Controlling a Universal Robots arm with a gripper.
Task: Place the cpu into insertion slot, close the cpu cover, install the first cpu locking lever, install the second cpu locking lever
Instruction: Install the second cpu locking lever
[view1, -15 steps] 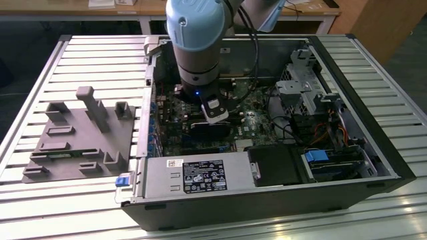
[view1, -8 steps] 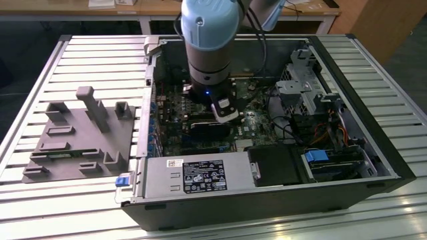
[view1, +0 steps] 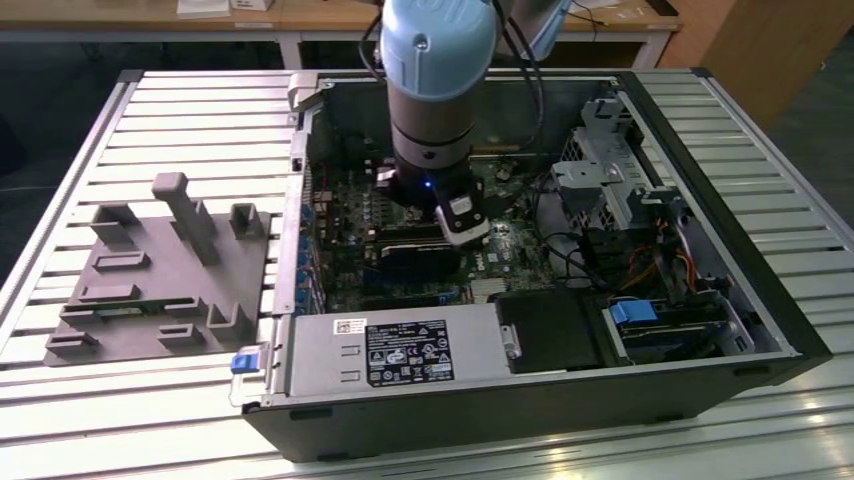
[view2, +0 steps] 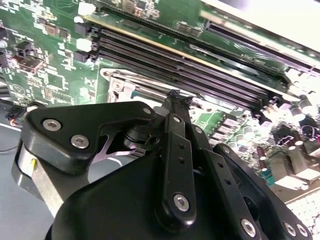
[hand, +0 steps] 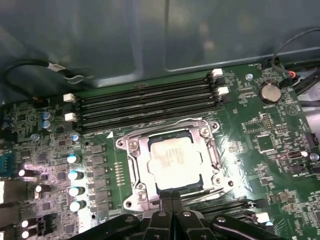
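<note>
We've got the cpu (hand: 171, 162) seated under the cpu cover (hand: 136, 169), hand (hand: 171, 201) pinched together just beside it, so push gently.

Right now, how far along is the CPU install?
Done, it seems: in the first wrist view the cpu lies in the socket, with the cpu cover framing it, apparently shut. In hand: the gripper sits at the socket's edge, fingertips together, holding nothing visible. Left: I can't tell whether either locking lever is latched, so count both as open.
</note>
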